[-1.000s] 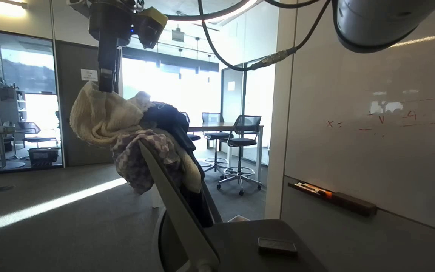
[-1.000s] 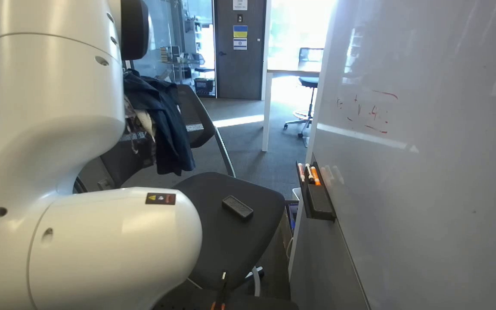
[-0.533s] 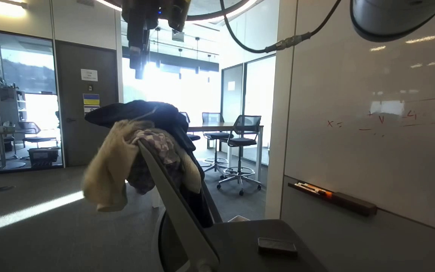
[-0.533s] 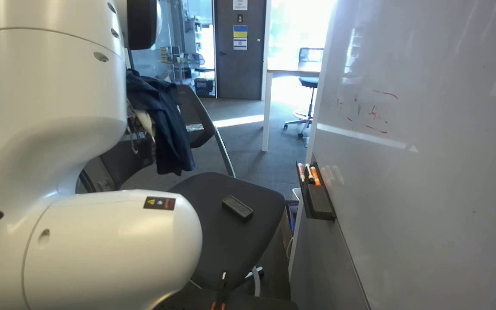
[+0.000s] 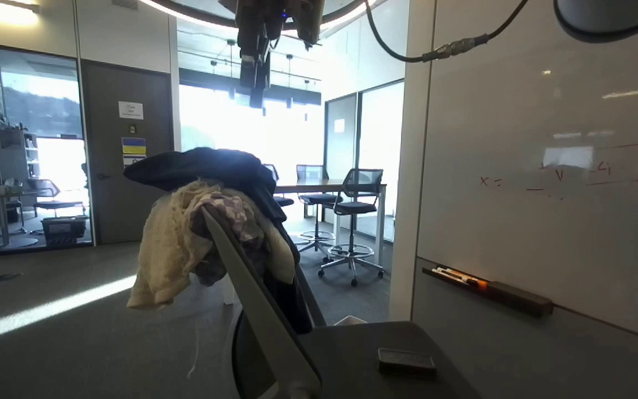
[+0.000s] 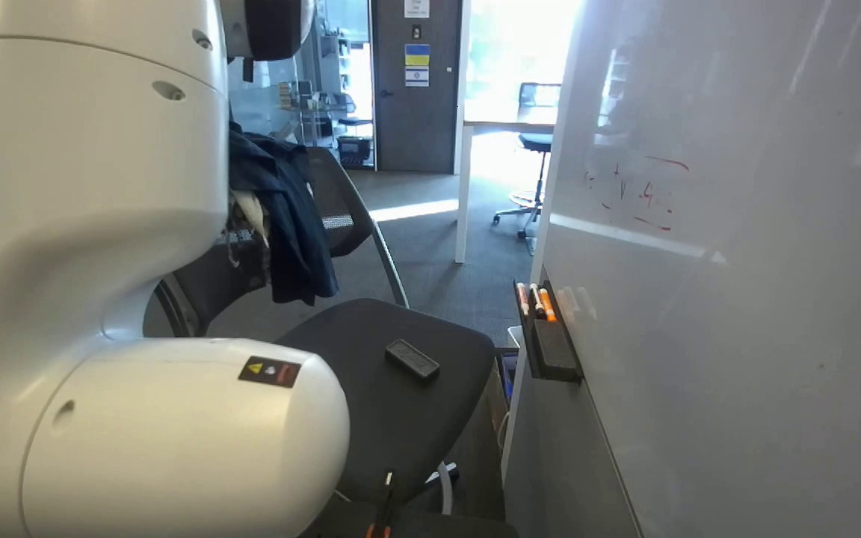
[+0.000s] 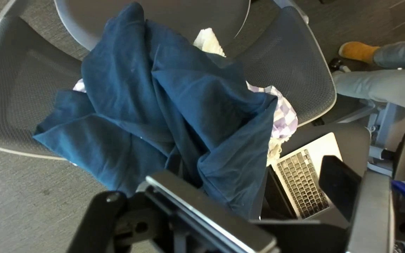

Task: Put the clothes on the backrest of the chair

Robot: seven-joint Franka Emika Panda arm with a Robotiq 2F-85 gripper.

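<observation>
Fingers (image 7: pixel 371 211) have risen clear of clothes (image 7: pixel 167 102) draping the backrest (image 7: pixel 23 95).

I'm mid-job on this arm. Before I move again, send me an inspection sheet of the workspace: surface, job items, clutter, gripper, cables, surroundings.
Surface: chair backrest, covered across its middle, bare mesh showing on both sides.
Job items: dark blue cloth on top, overlapping a checked cloth; cream cloth hanging off the side away from the seat.
Clutter: dark block on the seat; open laptop, partly hidden by a finger in the wrist view.
Gripper: open, above the dark blue cloth, holding nothing.
Cables: black cable with a metal connector, looping apart from the backrest.
Surroundings: person's legs at the wrist view's right edge; whiteboard with red writing.
</observation>
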